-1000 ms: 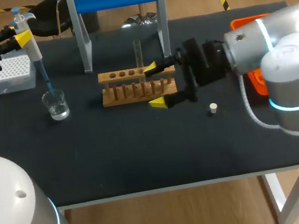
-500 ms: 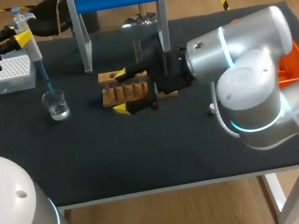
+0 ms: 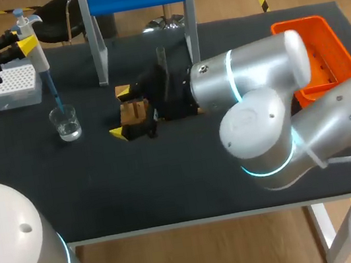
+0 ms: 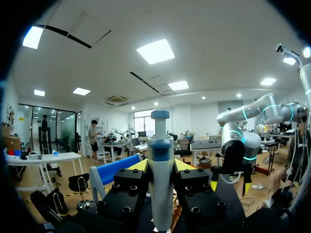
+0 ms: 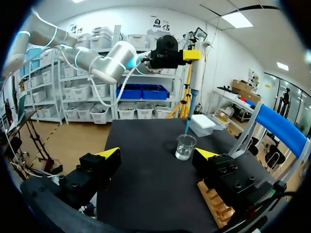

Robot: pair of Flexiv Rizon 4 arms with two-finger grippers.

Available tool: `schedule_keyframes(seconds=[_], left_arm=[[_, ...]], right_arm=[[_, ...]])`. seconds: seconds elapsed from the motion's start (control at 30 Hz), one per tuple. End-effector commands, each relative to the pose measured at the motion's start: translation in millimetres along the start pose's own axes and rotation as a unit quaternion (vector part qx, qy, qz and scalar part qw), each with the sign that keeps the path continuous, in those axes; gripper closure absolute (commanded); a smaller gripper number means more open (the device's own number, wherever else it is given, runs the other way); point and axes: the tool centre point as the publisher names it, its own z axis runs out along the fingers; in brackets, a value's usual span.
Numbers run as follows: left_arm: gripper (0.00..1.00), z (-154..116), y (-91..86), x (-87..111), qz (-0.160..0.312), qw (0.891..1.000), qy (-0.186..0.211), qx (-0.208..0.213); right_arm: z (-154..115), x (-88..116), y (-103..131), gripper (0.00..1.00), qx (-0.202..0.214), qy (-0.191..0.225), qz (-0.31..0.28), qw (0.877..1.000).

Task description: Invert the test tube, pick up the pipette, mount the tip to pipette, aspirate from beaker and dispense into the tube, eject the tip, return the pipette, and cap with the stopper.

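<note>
Logs right gripper (image 3: 119,111) carried left along the wooden rack (image 3: 133,111), from its right end to its left end, now in the air above that end, wide open and holding nothing. Finds left gripper (image 3: 27,44) clamped on the pipette (image 3: 35,55), tip dipped in the beaker (image 3: 65,122), test tube (image 3: 161,57) upright in the rack. Reads as aspiration under way, with the right gripper passing over the rack towards the beaker.

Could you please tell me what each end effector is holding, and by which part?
The left end effector is shut on the pipette, gripping its upper body from two sides. The right end effector is open and holds nothing.
</note>
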Motion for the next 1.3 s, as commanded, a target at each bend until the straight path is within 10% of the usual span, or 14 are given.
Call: schedule_keyframes(seconds=[0.03, 1.3], left_arm=[[1.00, -0.7, 0.7, -1.0, 0.001, 1.000, 0.002, 0.001], [1.00, -0.7, 0.7, -1.0, 0.001, 1.000, 0.002, 0.001]], right_arm=[[43.7, 1.7, -4.8, 0.00, -0.001, -0.059, 0.004, 0.998], [64.2, -3.9, -31.4, 0.00, 0.023, -0.123, 0.026, 0.992]])
